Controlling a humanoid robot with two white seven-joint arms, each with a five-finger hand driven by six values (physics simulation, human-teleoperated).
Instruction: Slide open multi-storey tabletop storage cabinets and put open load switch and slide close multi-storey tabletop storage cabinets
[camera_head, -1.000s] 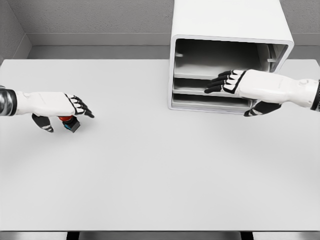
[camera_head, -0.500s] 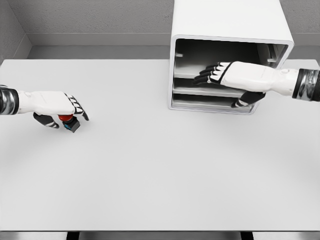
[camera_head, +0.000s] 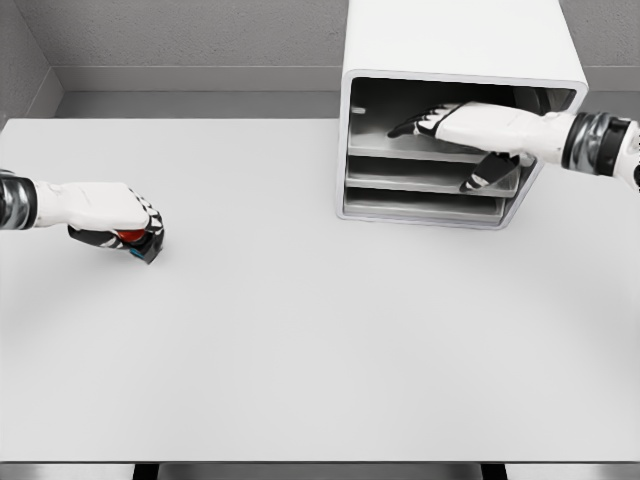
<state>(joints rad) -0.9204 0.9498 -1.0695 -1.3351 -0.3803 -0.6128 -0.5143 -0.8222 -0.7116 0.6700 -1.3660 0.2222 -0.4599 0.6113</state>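
The white multi-storey storage cabinet (camera_head: 460, 50) stands at the back right of the table, its front open on several grey shelves. My right hand (camera_head: 440, 124) reaches into the top compartment, fingers stretched flat over the upper shelf (camera_head: 400, 146), thumb hanging below; it holds nothing. At the far left, my left hand (camera_head: 125, 225) has its fingers curled around the load switch (camera_head: 140, 243), a small dark block with a red button and a blue edge, resting on the table.
The white table (camera_head: 320, 340) spreads wide in front of me. A grey wall runs behind the cabinet, and the table's near edge lies at the bottom of the view.
My right hand rose from the middle shelf level into the top compartment and reached deeper. My left hand's fingers curled from spread over the load switch to closed around it.
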